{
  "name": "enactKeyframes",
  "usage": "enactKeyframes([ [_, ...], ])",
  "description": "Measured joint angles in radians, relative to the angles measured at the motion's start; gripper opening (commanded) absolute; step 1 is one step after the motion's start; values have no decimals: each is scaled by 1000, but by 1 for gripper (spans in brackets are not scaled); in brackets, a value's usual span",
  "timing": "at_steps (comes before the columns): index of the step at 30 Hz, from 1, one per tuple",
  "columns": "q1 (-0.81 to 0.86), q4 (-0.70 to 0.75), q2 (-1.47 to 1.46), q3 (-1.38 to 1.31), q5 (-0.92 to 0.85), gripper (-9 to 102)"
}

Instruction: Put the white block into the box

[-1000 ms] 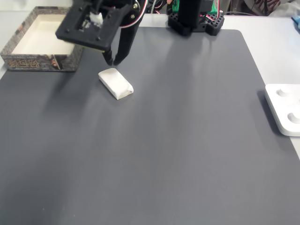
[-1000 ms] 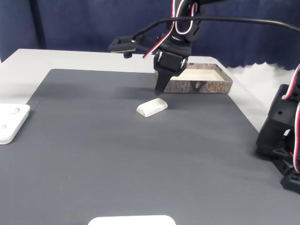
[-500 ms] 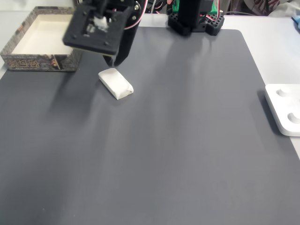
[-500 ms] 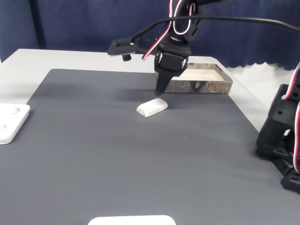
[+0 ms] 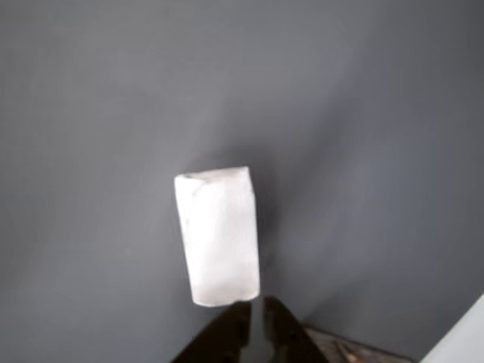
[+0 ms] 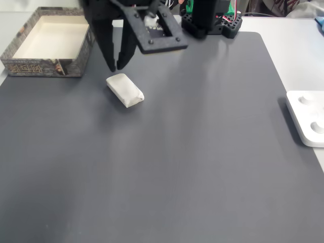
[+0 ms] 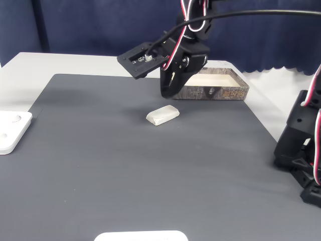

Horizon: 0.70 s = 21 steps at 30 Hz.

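The white block [image 6: 125, 90] lies on the dark grey mat, apart from the box [image 6: 43, 67] at the mat's back left corner. In another fixed view the block [image 7: 163, 114] lies just in front of the box [image 7: 213, 93]. My gripper [image 6: 116, 67] hangs tips down just behind the block's end nearest the box, and stays clear of it [image 7: 165, 95]. Its fingers stand close together with nothing between them. In the other view the block [image 5: 218, 234] lies lengthwise with the gripper [image 5: 255, 306] at its lower end.
A flat white device [image 6: 306, 116] with round knobs sits at the mat's right edge, and at the left [image 7: 10, 130] in another fixed view. The arm's black base [image 6: 210, 17] stands at the back. A white shape [image 7: 140, 235] shows at the bottom edge.
The wrist has turned: its camera plate swung from the left of the fingers to the right in a fixed view. The tips stayed above the block's end. The block has not moved.
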Motion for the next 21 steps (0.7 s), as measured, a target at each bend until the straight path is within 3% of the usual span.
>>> enactKeyframes([
  [21,6,169,-225,-262,37,-2],
])
